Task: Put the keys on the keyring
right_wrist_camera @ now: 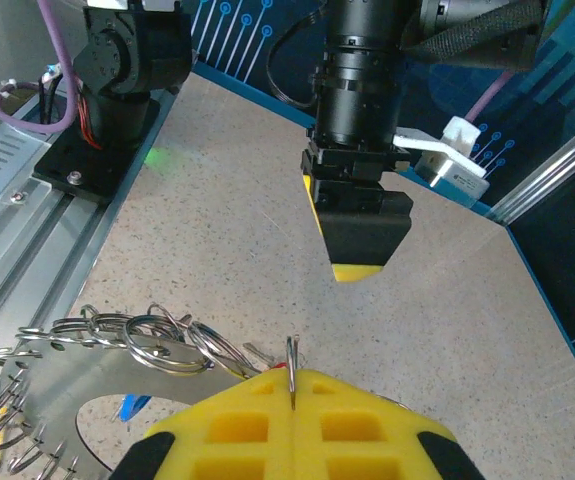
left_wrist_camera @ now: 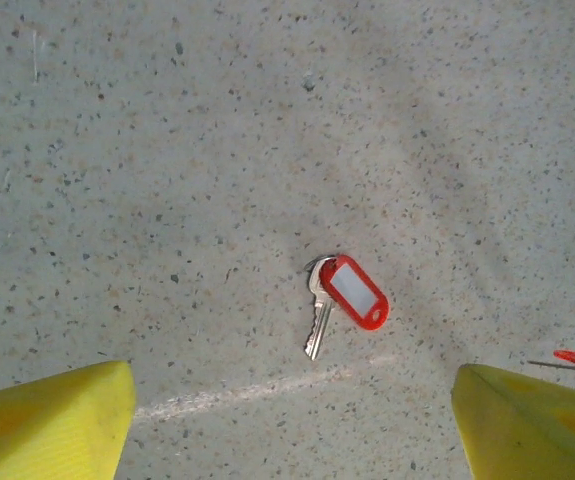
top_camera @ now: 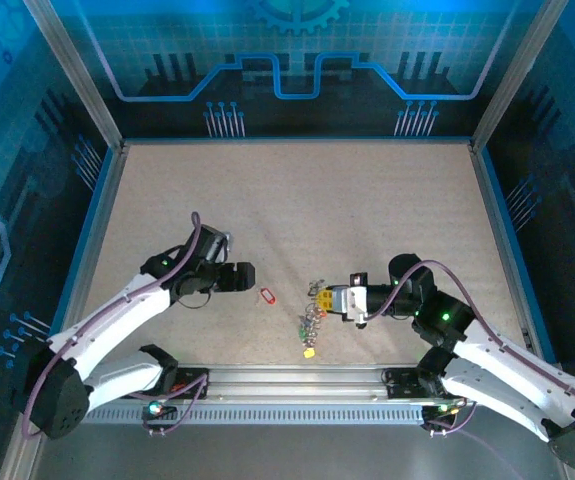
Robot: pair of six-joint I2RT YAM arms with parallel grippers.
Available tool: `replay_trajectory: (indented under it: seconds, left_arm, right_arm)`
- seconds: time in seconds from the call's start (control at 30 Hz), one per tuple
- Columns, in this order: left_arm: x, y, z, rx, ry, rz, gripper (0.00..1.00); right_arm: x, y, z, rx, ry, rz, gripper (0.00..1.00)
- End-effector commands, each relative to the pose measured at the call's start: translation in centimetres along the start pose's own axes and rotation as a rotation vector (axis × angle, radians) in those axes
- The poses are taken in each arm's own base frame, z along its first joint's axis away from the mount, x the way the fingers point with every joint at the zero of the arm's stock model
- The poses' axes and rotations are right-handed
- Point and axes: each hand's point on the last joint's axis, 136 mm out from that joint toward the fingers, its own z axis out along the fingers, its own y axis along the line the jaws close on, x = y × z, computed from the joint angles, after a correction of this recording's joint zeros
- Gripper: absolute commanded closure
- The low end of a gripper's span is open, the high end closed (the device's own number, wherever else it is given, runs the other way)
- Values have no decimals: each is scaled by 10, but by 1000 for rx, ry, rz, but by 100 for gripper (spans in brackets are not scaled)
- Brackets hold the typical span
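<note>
Left gripper [left_wrist_camera: 292,380] wide open, hovering over red key [left_wrist_camera: 347,297] on table [left_wrist_camera: 167,150]. Right gripper [right_wrist_camera: 292,385] pinched shut on thin wire loop [right_wrist_camera: 292,355] beside keyring [right_wrist_camera: 57,400].

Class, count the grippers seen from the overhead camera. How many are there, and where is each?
2. The left gripper is left of centre, open near the red-tagged key. The right gripper is right of centre, shut at the keyring. None appears hidden.

arms [top_camera: 117,335]: white shells, black joints | cables [top_camera: 196,240]: purple | jaws: yellow pads [left_wrist_camera: 47,420]
</note>
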Motion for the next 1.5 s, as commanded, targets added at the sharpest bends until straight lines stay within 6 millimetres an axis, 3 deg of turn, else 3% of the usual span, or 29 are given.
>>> replay_trajectory:
  seconds: [0.0, 0.23, 0.33, 0.67, 0.9, 1.17, 1.27, 1.47]
  left_arm:
    - [-2, -6, 3, 23, 29, -59, 28]
    - [-1, -11, 35, -5, 162, 63, 54]
    - [1, -19, 47, 16, 228, 66, 56]
    - [-1, -38, 71, 131, 288, 246, 47]
    - [-4, -31, 91, 117, 338, 265, 43]
    - [19, -43, 95, 230, 455, 226, 47]
    - [25, -38, 97, 219, 477, 210, 49]
    - [19, -24, 94, 121, 456, 227, 53]
  right_arm:
    - [-19, -5, -4, 7, -49, -49, 100]
    - [-3, -21, 1, 66, 26, 24, 100]
    - [0, -24, 3, 73, 37, 32, 100]
    - [3, -24, -3, 77, 48, 45, 100]
    - [2, -23, -5, 74, 46, 47, 100]
    - [2, -23, -5, 71, 47, 51, 100]
    - [3, -22, -4, 67, 47, 53, 100]
    - [2, -22, -5, 62, 49, 56, 100]
